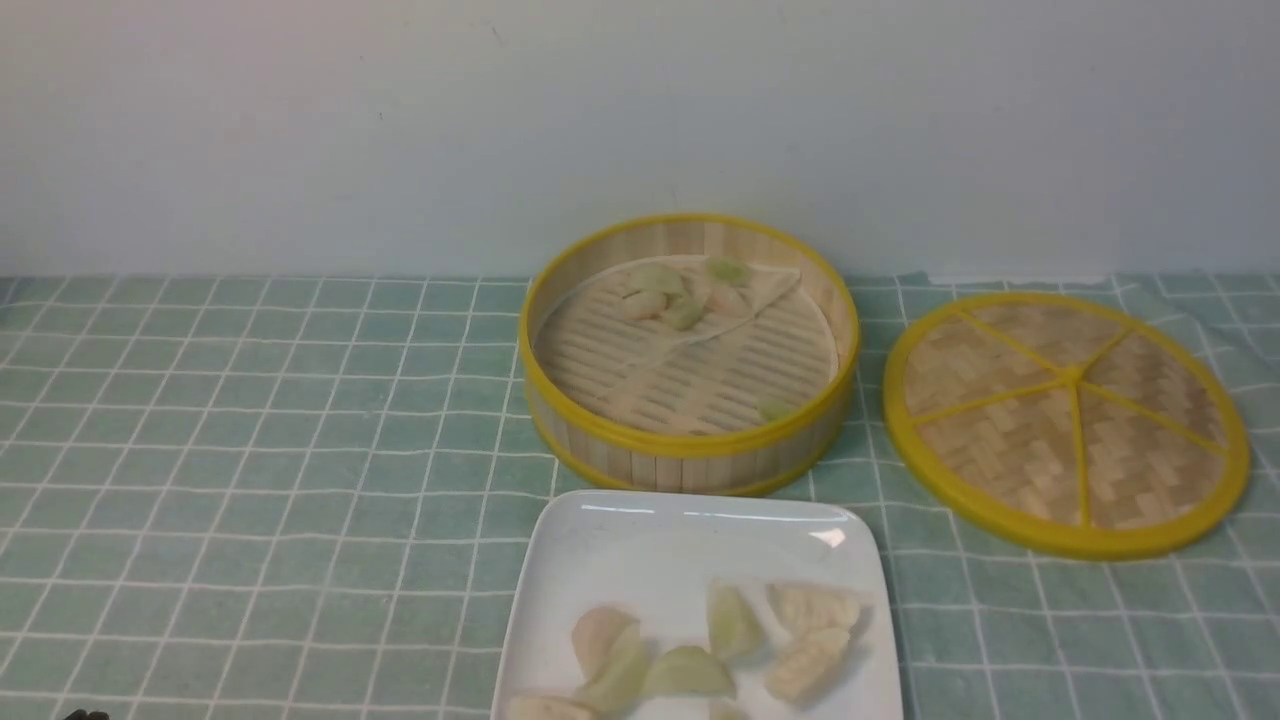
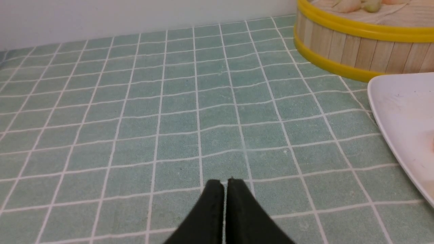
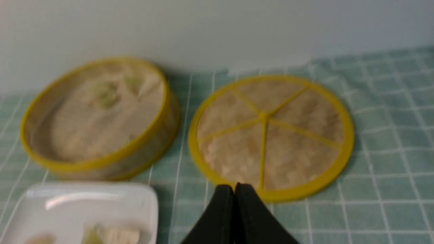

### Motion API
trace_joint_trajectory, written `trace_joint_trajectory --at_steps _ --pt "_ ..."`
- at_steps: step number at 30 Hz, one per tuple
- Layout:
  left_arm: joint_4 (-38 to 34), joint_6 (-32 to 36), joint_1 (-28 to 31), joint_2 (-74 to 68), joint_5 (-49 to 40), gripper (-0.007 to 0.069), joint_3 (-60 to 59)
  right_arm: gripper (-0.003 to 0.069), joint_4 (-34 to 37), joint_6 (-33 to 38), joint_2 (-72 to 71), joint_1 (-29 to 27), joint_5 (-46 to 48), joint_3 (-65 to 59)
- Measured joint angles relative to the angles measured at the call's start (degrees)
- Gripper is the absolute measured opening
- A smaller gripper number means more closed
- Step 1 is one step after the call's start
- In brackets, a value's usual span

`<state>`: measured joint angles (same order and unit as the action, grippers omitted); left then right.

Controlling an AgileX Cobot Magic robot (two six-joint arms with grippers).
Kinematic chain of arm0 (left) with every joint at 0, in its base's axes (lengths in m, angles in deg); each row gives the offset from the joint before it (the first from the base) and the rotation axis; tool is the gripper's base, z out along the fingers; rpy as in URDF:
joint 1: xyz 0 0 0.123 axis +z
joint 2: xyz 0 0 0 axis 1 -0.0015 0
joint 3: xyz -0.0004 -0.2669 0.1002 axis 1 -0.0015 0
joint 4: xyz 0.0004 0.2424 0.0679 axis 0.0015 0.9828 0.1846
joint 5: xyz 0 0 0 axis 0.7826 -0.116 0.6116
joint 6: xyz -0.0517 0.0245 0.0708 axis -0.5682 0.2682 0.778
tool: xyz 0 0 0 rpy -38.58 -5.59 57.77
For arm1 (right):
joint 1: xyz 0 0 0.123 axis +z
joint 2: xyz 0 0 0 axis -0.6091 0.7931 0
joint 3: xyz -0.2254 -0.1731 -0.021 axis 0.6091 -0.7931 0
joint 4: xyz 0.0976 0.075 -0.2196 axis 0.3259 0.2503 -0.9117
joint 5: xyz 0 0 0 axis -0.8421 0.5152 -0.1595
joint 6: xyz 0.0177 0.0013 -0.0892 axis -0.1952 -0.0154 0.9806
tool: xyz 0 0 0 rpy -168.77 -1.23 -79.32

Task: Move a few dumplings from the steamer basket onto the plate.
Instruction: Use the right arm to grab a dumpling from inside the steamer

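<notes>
1. Pale green cloth (image 1: 250, 450) with a white grid over the whole table, rumpled toward the far right corner; plain pale wall (image 1: 400, 120) right behind the far edge.
2. Steamer basket (image 1: 690, 445) mid-table near the far edge, uncovered; woven lid (image 1: 1070, 420) flat on the cloth to its right, not touching it.
3. Plate (image 1: 650, 540) at the near edge, just in front of the basket, partly cut off by the frame.
4. Dumplings (image 1: 690, 672): a cluster on the plate's near half, several more on the liner at the back of the basket, and one green one against the basket's near wall.
5. Left gripper (image 2: 222, 184) low over bare cloth left of the plate, jaws pressed together, nothing between them.
6. Right gripper (image 3: 234, 188) above the cloth, pointing at the lid's near rim, jaws pressed together, empty.
7. Only in the wrist views: both grippers. Only in the front view: the plate's dumplings in sharp detail, blurred and cropped in the right wrist view.
</notes>
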<state>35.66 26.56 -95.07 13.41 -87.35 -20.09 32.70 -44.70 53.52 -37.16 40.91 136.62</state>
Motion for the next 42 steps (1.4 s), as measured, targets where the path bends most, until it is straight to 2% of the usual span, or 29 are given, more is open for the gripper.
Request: trace_joint_trajectory --at_steps 2,6,11,13,17,23,28,32,38,41,42 --pt "0.0 0.0 0.0 0.0 0.0 -0.0006 0.0 -0.0013 4.2 5.4 6.4 0.2 4.4 4.6" --pt "0.0 0.0 0.0 0.0 0.0 -0.0006 0.0 -0.0013 10.5 14.3 17.6 0.2 6.3 12.8" --pt "0.0 0.0 0.0 0.0 0.0 -0.0006 0.0 -0.0013 13.6 21.7 26.8 0.8 5.9 18.9" --pt "0.0 0.0 0.0 0.0 0.0 -0.0006 0.0 -0.0013 13.7 23.4 29.4 1.8 5.4 20.7" --pt "0.0 0.0 0.0 0.0 -0.1 -0.0006 0.0 -0.0011 12.2 25.9 39.0 7.9 2.9 26.2" --pt "0.0 0.0 0.0 0.0 -0.1 -0.0006 0.0 -0.0010 6.7 26.2 54.5 16.3 -0.4 36.4" --pt "0.0 0.0 0.0 0.0 -0.1 -0.0006 0.0 0.0005 2.6 26.2 67.0 20.2 -2.4 45.4" --pt "0.0 0.0 0.0 0.0 -0.1 -0.0006 0.0 0.0040 1.7 26.2 73.9 21.4 -2.7 51.0" --pt "0.0 0.0 0.0 0.0 -0.1 -0.0006 0.0 0.0192 0.9 26.2 85.1 21.6 -5.5 59.9" --pt "0.0 0.0 0.0 0.0 -0.1 -0.0006 0.0 0.0294 1.1 26.2 89.6 21.6 -7.2 62.9" --pt "0.0 0.0 0.0 0.0 -0.1 -0.0006 0.0 0.0300 1.1 26.2 89.9 21.6 -7.4 63.1"
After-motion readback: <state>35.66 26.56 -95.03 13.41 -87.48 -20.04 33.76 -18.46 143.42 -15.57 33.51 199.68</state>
